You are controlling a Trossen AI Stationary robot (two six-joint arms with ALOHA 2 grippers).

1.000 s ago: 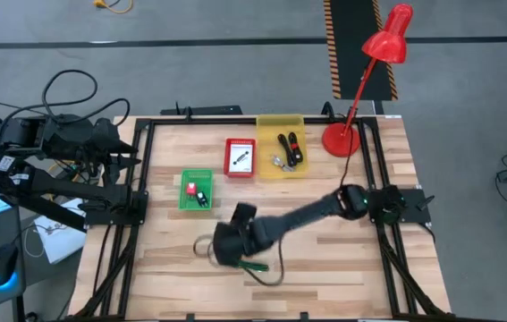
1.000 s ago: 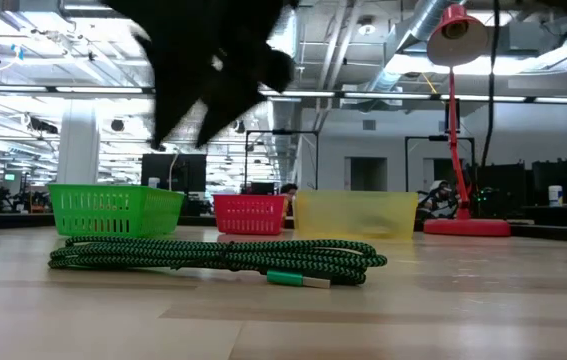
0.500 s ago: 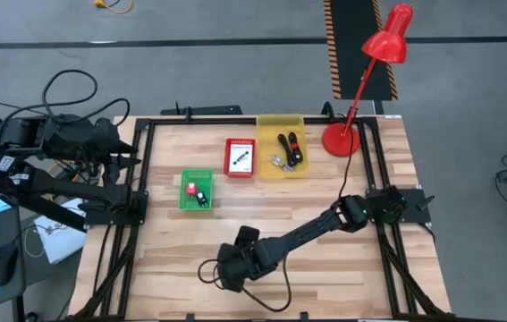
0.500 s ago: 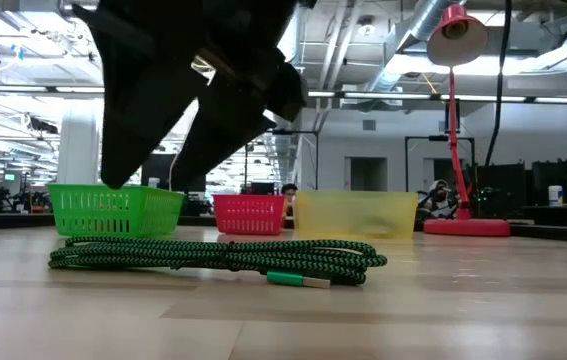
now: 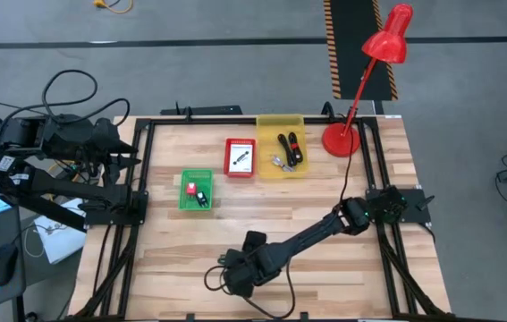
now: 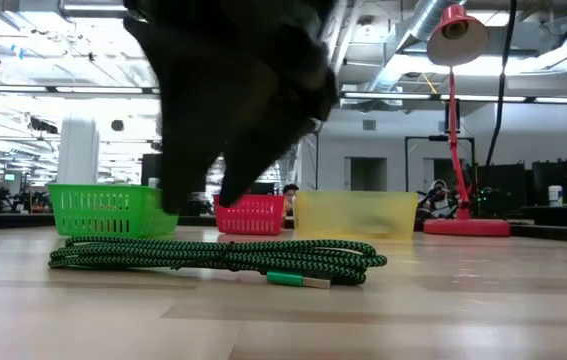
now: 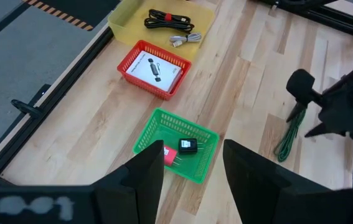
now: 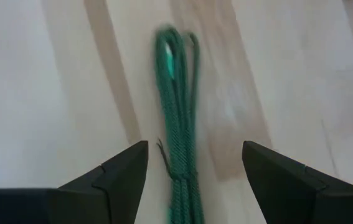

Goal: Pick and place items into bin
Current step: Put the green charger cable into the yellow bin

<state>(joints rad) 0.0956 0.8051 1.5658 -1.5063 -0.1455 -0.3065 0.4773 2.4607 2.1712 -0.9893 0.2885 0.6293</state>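
Observation:
A green braided cable lies coiled long and flat on the wooden table near its front edge, its plug end toward the low camera. My right gripper hangs open just above it, pointing steeply down, with a finger on either side of the strands and apart from them. In the high view the gripper hides the cable. My left gripper stays open and held high at the table's left, looking down on the green bin.
Three bins stand on the far half: a green one with small pieces, a red one with a white card, and a yellow one with a black-and-red cable bundle. A red desk lamp stands at the far right corner.
My right gripper has moved toward the table's near edge and down, coming over the green cable, and has tipped more steeply downward. Its fingers have stayed open. The cable has not moved.

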